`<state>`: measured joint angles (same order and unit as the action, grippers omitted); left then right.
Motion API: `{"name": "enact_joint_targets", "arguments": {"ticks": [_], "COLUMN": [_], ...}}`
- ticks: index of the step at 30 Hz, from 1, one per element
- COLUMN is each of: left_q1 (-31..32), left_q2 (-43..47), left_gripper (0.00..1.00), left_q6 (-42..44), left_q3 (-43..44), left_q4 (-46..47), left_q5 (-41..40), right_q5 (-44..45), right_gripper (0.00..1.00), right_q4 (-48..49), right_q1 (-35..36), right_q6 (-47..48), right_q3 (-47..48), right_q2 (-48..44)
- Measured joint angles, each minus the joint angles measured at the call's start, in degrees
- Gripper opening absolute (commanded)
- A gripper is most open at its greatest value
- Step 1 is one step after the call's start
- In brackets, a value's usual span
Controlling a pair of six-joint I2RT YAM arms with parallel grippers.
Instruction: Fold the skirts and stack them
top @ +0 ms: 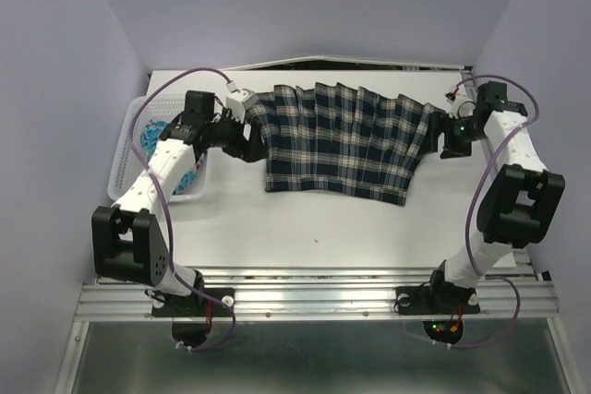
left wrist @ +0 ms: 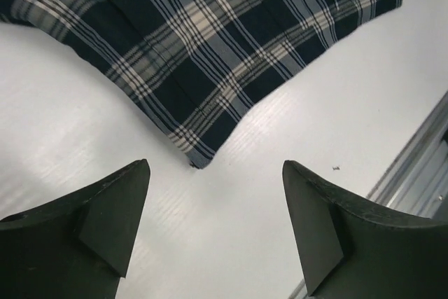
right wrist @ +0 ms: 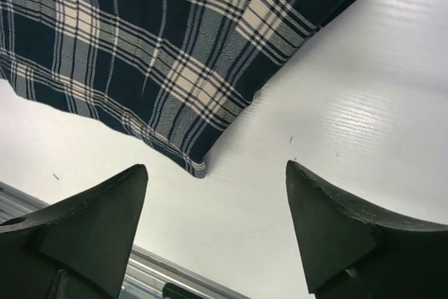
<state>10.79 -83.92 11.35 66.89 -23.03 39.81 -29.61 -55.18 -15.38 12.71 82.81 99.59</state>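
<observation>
The pleated navy plaid skirt (top: 337, 140) lies spread flat across the back middle of the white table (top: 305, 228). My left gripper (top: 249, 143) hovers open just off the skirt's left edge. In the left wrist view (left wrist: 215, 166) its fingers are wide apart over bare table, with a corner of the plaid skirt (left wrist: 210, 54) just ahead of them. My right gripper (top: 447, 140) stands open at the skirt's right end. The right wrist view (right wrist: 217, 169) shows nothing between its fingers and a corner of the plaid skirt (right wrist: 154, 54) close in front. A bit of blue floral skirt (top: 152, 136) shows in the basket.
A white lattice basket (top: 129, 149) sits at the table's left edge, partly under my left arm. Purple walls close in the back and both sides. A metal rail (top: 314, 288) runs along the near edge by the arm bases.
</observation>
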Motion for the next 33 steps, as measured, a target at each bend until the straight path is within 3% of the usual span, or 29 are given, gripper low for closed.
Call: {"name": "enact_joint_targets", "arguments": {"ticks": [5,9,17,24,27,33], "left_q1": [1.9,5.9,9.0,9.4,10.2,10.1], "left_q2": [-1.8,-9.7,-25.8,-34.1,-36.0,-37.2], "left_gripper": [0.7,0.6,0.52,0.56,0.64,0.77], "left_q6": [-2.8,-5.5,-10.4,-11.2,-10.3,-9.7], "left_q3": [1.8,5.9,9.5,18.0,22.2,28.1], "left_q4": [5.2,7.1,7.9,7.4,6.8,6.6], "left_q5": [-5.5,-9.1,-14.4,-19.8,-21.3,-21.2], "right_q5": [2.6,3.6,8.2,12.2,13.0,12.4], "right_gripper": [0.64,0.54,0.53,0.52,0.51,0.54], "right_q4": [2.0,5.6,11.0,13.0,13.3,7.7], "right_q1": [5.1,10.2,10.7,11.8,13.5,23.5], "right_q6": [0.6,1.1,5.8,10.9,13.2,17.8], "right_q3": [0.3,3.2,7.1,0.0,-3.9,-11.1], "right_q2": [-2.7,2.5,15.5,14.9,12.2,6.6]}}
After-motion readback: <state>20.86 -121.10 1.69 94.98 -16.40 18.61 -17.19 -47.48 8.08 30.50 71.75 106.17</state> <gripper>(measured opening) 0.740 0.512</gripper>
